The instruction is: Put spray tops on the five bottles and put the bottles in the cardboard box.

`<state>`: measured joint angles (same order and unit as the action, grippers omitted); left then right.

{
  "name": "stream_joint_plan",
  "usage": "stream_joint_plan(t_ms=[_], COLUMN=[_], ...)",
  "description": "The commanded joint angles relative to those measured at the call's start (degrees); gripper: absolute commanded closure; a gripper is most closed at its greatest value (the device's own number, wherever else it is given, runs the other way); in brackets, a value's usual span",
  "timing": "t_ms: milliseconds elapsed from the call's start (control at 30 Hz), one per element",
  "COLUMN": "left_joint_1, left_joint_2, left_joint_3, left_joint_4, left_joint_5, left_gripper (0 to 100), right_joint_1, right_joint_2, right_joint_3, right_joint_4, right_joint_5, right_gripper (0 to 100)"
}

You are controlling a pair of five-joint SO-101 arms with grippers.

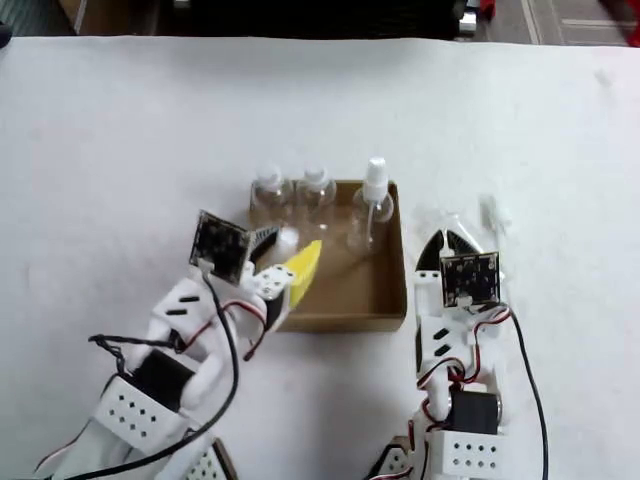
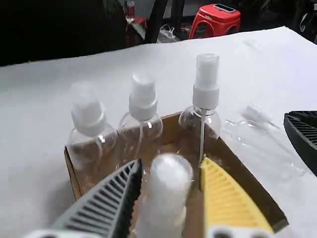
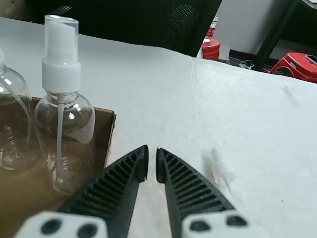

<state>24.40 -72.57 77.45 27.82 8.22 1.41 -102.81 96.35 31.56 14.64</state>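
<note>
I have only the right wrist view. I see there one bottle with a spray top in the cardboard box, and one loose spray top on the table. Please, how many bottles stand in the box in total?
Observer: Three bottles stand along the far side of the cardboard box, each with a top on.
Operator: And where is the fourth?
Observer: The left claw is open around the fourth bottle's white top, at the box's left side.
Operator: And the fifth?
Observer: The fifth bottle lies topless on the table, right of the box, beside the right claw.
</note>
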Motion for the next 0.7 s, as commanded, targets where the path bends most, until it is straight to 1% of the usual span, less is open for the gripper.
stream_joint_plan(t_ms=[0,67,367,467,567,667], left_joint_1=[-0.7,-0.8,-0.8,-0.8,-1.3,-5.7], left_joint_2=[-0.4,-0.4,-0.7,-4.9,-13.4,-25.5], left_joint_3=[-9.1,-10.0,-11.3,-14.3,-17.7,-18.8], left_joint_4=[9.8,11.2,12.0,18.5,27.3,31.6], left_joint_5=[4.2,4.2,4.2,4.2,4.2,4.2], left_gripper=[79,79,79,79,79,79], right_joint_1=[0.4,0.4,0.4,0.4,0.4,0.5], right_joint_2=[-0.4,-0.4,-0.4,-0.4,-0.4,-0.4], right_joint_3=[0.5,0.5,0.5,0.5,0.5,0.5], right_joint_4=[-1.4,-1.4,-1.4,-1.4,-1.4,-1.4], right_joint_5=[0.8,0.8,0.8,0.8,0.8,0.8], right_gripper=[98.1,98.1,98.1,98.1,98.1,98.1])
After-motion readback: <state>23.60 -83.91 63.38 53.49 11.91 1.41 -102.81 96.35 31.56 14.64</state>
